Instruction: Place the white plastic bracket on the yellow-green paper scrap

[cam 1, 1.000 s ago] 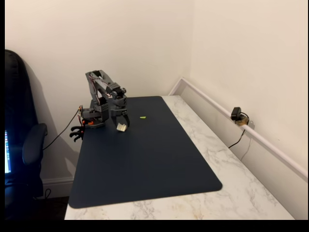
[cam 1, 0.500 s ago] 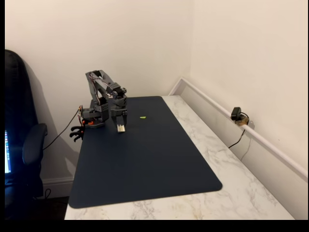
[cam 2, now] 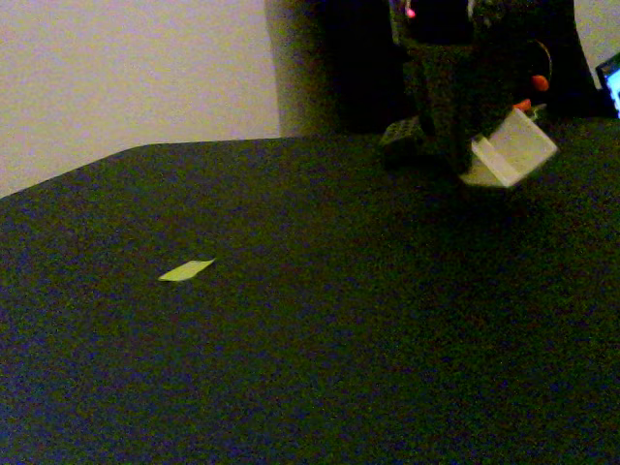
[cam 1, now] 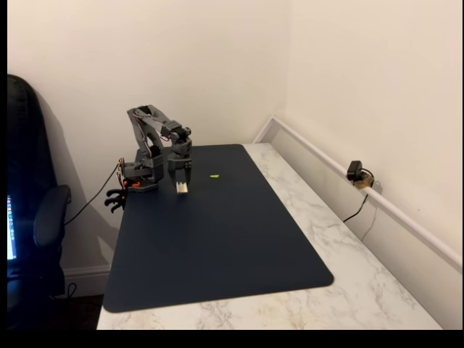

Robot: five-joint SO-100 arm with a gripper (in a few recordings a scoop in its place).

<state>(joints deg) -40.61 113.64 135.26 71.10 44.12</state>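
Observation:
The white plastic bracket [cam 1: 181, 188] hangs tilted just above the dark mat at its far left, and my gripper [cam 1: 180, 183] is shut on it. The close fixed view shows the bracket [cam 2: 511, 147] as an angled off-white piece sticking out below my dark gripper [cam 2: 467, 155] at the upper right. The yellow-green paper scrap [cam 1: 214, 175] lies flat on the mat a short way right of the gripper. In the close fixed view the scrap [cam 2: 186, 270] is well to the left of the bracket, with bare mat between them.
A dark blue mat [cam 1: 217, 246] covers most of a marble-patterned table [cam 1: 326, 217]. The arm's base [cam 1: 138, 177] is clamped at the mat's far left corner. Walls close off the back and right, with a small black device [cam 1: 355, 172] on the right ledge. A dark chair [cam 1: 36, 217] stands at left.
The fingers, spread around the bracket a second ago, have shut on it. The gripper has since risen slightly with the bracket held. The paper scrap has not moved.

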